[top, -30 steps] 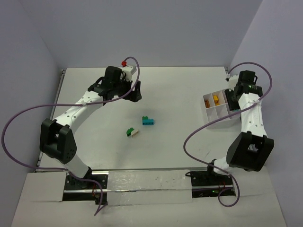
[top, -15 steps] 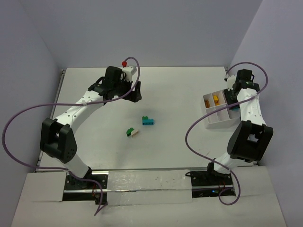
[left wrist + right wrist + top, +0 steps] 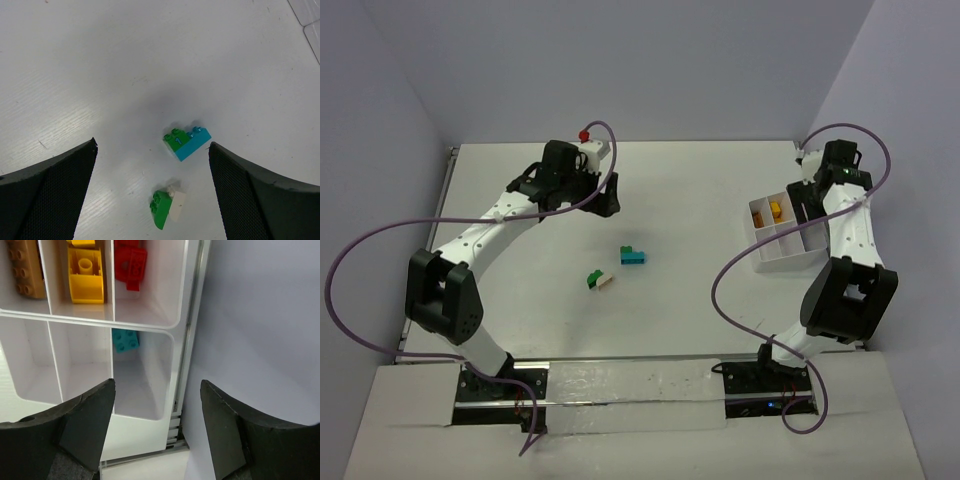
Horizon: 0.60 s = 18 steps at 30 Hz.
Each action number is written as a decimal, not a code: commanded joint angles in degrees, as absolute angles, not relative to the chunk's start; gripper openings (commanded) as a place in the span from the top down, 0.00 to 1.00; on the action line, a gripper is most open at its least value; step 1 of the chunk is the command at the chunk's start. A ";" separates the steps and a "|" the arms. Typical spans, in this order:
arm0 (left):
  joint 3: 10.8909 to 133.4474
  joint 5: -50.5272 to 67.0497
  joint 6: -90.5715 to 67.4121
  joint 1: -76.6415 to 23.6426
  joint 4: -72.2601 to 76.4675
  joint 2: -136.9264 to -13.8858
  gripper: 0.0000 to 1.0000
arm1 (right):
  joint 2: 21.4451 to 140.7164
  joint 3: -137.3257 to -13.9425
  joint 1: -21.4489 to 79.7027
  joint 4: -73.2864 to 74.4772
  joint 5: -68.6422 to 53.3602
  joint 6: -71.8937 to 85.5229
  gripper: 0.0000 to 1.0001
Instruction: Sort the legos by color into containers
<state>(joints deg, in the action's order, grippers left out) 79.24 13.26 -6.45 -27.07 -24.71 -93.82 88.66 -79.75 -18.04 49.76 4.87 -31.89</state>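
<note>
Right wrist view has the right gripper with its jaws apart and nothing between them, hovering over the white tray. Directly below it a teal brick lies in one compartment. Neighbouring compartments hold a red brick, a yellow brick and a brown brick (colours kept apart by the thin walls). The tray sits at the far right of the counter. Further left, the left gripper hangs spread wide and empty above two loose clusters mid-counter: a green-and-teal pair and, nearer, a green-and-white pair.
</note>
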 commanded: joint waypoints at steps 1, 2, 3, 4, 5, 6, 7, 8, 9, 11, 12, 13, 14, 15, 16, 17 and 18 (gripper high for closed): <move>80.69 18.79 -3.52 -27.33 -24.11 -92.86 0.01 | 86.44 -83.84 -18.06 51.65 1.22 -30.64 0.24; 80.01 18.97 -2.91 -27.35 -23.65 -92.53 0.01 | 86.09 -83.90 -17.72 52.17 0.45 -30.41 0.24; 79.50 20.51 -2.72 -27.42 -23.57 -92.37 0.01 | 85.66 -84.38 -17.36 52.64 0.18 -30.31 0.24; 79.07 23.94 -1.19 -27.42 -22.94 -92.30 0.01 | 84.61 -85.22 -16.24 53.34 -2.05 -29.40 0.24; 79.01 24.43 -0.67 -27.42 -22.85 -92.51 0.01 | 84.46 -85.34 -16.09 53.88 -2.37 -28.97 0.24; 79.24 27.64 1.47 -27.50 -23.75 -92.85 0.03 | 83.79 -85.64 -15.64 54.26 -3.94 -28.54 0.24; 79.58 30.53 3.27 -27.51 -24.50 -93.97 0.04 | 83.26 -85.93 -14.84 55.21 -5.47 -27.76 0.23; 79.82 32.57 4.58 -27.51 -24.94 -94.48 0.05 | 83.06 -86.15 -14.51 55.63 -6.74 -27.16 0.23; 80.20 34.17 6.51 -27.54 -25.46 -95.17 0.06 | 83.02 -86.32 -14.33 56.25 -8.05 -26.44 0.23; 81.18 36.60 10.08 -27.69 -26.77 -97.10 0.09 | 82.97 -86.48 -13.98 57.69 -10.63 -25.19 0.23; 82.04 37.21 11.13 -27.82 -27.57 -98.14 0.11 | 82.97 -86.42 -13.97 58.18 -12.04 -24.70 0.22; 82.94 37.75 12.06 -27.98 -28.60 -99.15 0.13 | 82.93 -86.28 -13.94 58.55 -13.19 -24.29 0.22; 83.74 38.22 12.87 -28.16 -29.67 -100.04 0.14 | 82.88 -86.08 -13.89 58.81 -14.08 -23.96 0.23; 84.18 38.49 13.49 -28.42 -30.48 -100.67 0.15 | 82.80 -85.81 -13.87 58.94 -14.73 -23.80 0.22; 84.76 38.46 14.22 -28.86 -31.49 -101.52 0.15 | 82.53 -85.49 -13.78 59.17 -15.63 -23.69 0.22; 84.90 38.32 15.11 -29.00 -31.90 -101.94 0.15 | 82.53 -85.08 -13.71 59.24 -15.91 -23.56 0.22; 84.88 38.40 15.25 -29.02 -32.02 -102.25 0.15 | 82.53 -84.91 -13.60 59.39 -16.29 -23.52 0.22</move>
<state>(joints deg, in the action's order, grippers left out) 81.77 34.29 9.94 -28.09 -28.39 -100.81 84.68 -84.42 -14.00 57.16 -11.80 -25.27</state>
